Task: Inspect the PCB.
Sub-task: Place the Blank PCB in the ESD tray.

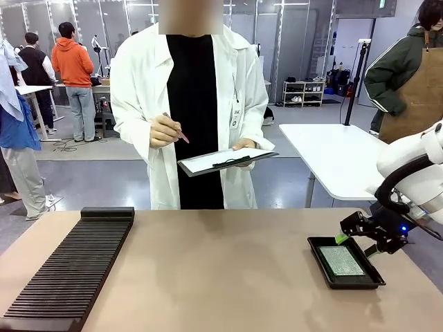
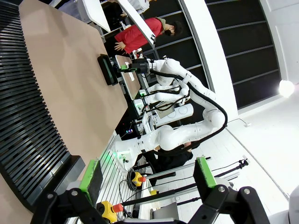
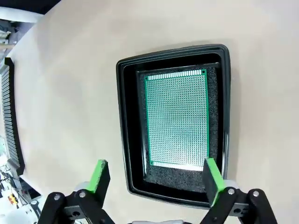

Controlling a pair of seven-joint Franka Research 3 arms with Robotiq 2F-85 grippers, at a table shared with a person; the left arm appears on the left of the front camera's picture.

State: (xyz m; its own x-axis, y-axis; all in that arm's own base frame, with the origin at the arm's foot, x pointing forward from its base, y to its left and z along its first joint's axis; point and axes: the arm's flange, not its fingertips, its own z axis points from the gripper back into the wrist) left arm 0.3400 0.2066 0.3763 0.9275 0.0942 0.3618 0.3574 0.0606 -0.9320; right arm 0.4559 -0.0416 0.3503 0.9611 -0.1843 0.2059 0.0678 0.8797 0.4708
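Table (image 1: 221,277) bears black tray (image 3: 126,121) holding PCB (image 3: 176,116); right gripper (image 3: 154,179) spread, empty above tray: withdraw vertically, avoiding rim.

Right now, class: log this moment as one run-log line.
PCB: flat in black tray | right gripper: open above tray | left gripper: open | person: holding clipboard

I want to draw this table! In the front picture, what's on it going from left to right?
Long black ribbed rack → shallow black rectangular tray holding the flat green circuit board → the right arm's black claw with green pads.
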